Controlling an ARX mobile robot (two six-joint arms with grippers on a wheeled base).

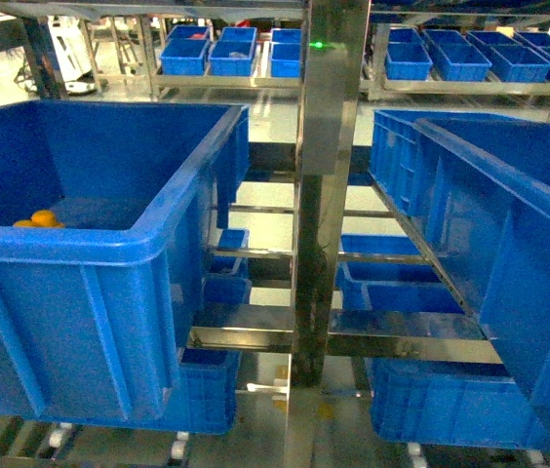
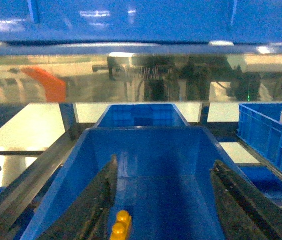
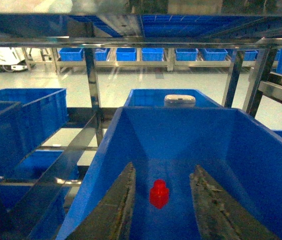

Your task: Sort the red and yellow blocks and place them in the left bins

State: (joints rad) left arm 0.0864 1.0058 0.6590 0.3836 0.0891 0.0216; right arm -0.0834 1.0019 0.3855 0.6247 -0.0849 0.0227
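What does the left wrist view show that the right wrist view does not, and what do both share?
Only the left wrist view shows the orange-yellow brick, lying on a bin's floor between the open left gripper's fingers. Only the right wrist view shows the red block, in another bin between the open right gripper's fingers, with a white object beyond. Both show blue bins and metal shelving.

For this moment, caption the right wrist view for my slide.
Open right gripper above a red block lying in a blue bin.
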